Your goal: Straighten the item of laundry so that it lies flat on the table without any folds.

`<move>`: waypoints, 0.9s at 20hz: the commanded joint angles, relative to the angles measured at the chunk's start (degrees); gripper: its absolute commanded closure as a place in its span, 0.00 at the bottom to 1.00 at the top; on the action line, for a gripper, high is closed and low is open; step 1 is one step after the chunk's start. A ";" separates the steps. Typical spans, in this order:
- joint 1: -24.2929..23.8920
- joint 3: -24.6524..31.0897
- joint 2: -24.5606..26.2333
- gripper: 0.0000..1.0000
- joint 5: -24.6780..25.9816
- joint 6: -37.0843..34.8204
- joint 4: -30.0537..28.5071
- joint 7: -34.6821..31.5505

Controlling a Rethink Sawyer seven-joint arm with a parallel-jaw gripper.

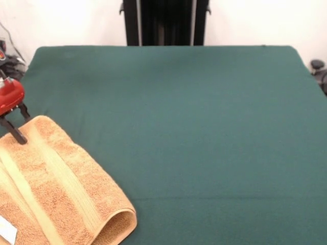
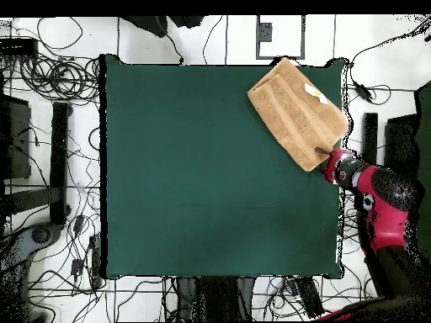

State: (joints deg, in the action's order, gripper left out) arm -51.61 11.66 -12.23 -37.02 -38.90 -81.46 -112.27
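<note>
Front view: towel [image 1: 51,189] is seen folded double at table [image 1: 204,127] corner, lower left, w/ white tag [image 1: 7,229] at the edge. Gripper [image 1: 15,125] is set at its far corner (grasping or not can't be told). Overhead: towel [image 2: 296,112] lies at an angle in upper-right corner; gripper [image 2: 324,152] at its edge.

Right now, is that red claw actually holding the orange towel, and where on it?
The gripper sits at the towel's far corner near the table edge, fingers touching it, but whether it is pinching the cloth cannot be told.
</note>
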 commanded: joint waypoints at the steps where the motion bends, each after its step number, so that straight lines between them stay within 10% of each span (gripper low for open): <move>1: 8.46 13.60 9.16 0.00 -3.48 -10.13 -17.23 -7.63; 18: 15.94 4.89 7.93 0.00 2.46 -23.97 -9.46 -9.05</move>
State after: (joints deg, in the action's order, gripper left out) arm -38.47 11.87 -8.40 -35.03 -57.30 -83.69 -112.28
